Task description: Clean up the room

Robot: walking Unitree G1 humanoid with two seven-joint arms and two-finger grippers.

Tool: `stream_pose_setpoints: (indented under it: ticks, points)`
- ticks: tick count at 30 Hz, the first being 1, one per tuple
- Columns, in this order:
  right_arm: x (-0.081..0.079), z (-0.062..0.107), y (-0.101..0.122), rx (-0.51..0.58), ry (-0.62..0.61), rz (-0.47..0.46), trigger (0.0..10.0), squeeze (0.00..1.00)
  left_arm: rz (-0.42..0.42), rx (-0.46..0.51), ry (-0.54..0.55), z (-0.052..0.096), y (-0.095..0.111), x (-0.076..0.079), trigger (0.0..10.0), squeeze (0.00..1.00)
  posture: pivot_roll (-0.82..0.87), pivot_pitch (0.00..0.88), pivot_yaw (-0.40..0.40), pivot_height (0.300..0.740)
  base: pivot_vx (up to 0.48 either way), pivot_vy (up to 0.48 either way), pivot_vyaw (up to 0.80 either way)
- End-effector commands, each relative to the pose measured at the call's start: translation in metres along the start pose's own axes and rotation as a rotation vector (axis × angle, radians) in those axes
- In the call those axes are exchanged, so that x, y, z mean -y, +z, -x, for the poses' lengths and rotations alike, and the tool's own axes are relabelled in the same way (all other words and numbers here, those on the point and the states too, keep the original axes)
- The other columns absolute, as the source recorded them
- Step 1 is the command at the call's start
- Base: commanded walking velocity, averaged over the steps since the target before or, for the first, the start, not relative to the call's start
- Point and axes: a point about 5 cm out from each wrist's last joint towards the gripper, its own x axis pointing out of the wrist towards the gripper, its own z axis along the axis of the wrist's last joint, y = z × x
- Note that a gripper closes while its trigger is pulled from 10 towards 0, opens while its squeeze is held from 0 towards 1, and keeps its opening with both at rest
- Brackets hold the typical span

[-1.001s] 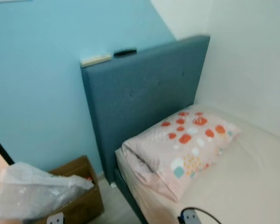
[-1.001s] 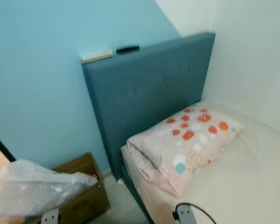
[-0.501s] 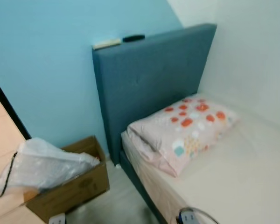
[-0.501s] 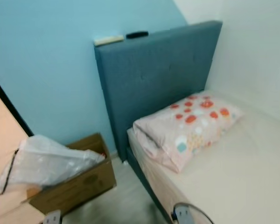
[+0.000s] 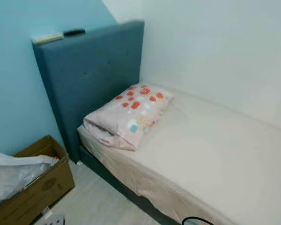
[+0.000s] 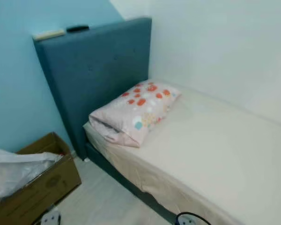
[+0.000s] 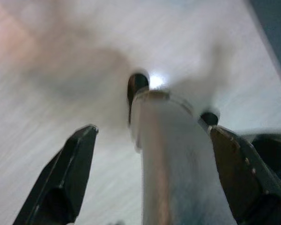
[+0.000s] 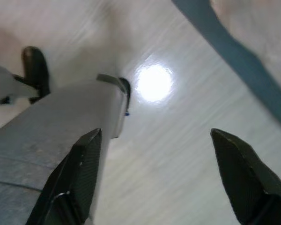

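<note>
- Two hands hang idle over the floor, both spread and empty: left hand (image 7: 150,187), right hand (image 8: 164,183).
- Pillow (image 5: 128,115) lies on the bed (image 5: 215,154), touching the headboard (image 5: 91,70) — long axis across the bed.
- Cardboard box (image 5: 35,187) sits beside the headboard — nearer the left hand.

Wall (image 5: 9,70) at 9 o'clock light blue, wall (image 5: 215,51) at 2 o'clock white. Headboard (image 5: 89,70) dark blue-grey fabric. Pillow (image 5: 129,112) pale pink with red-orange, white, teal and yellow spots. Sheet (image 5: 210,154) plain cream. Box (image 5: 37,185) brown cardboard, plastic bag (image 5: 9,173) whitish-clear. Floor (image 5: 93,204) pale grey wood grain. Gripper fingers (image 8: 79,173) black, arms silver.
</note>
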Motion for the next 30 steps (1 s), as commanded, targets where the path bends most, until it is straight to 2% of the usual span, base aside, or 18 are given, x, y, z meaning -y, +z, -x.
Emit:
stream_pose_setpoints:
  ticks: [1,17,21,24,30]
  points:
    - [-0.0012,0.0000,-0.0052,-0.024,-0.002,0.016,10.0,0.00,-0.020,0.006,-0.005,-0.0003,0.0037,0.0002,10.0,0.00,-0.02,0.000,-0.043,0.728,-0.345,0.000,-0.76]
    - [-0.0032,-0.0001,-0.0097,-0.044,-0.015,0.011,10.0,0.00,-0.032,0.004,-0.007,0.0000,0.0040,-0.0016,10.0,0.00,-0.02,0.000,-0.029,0.728,-0.342,0.000,-0.76]
    - [-0.0025,0.0000,-0.0087,-0.022,-0.026,-0.015,10.0,0.00,-0.066,0.009,-0.008,0.0000,0.0050,-0.0018,10.0,0.00,-0.02,0.000,-0.029,0.728,-0.205,0.000,-0.74]
    - [-0.0016,-0.0001,-0.0070,-0.016,-0.029,-0.021,10.0,0.00,-0.115,0.015,-0.010,0.0000,0.0056,-0.0014,10.0,0.00,-0.02,0.000,-0.030,0.728,0.000,0.000,0.00]
    - [-0.0013,-0.0001,-0.0054,-0.013,-0.027,-0.021,10.0,0.00,-0.147,0.001,-0.018,-0.0001,0.0029,0.0006,10.0,0.00,-0.02,0.000,-0.030,0.728,0.000,-0.080,0.00]
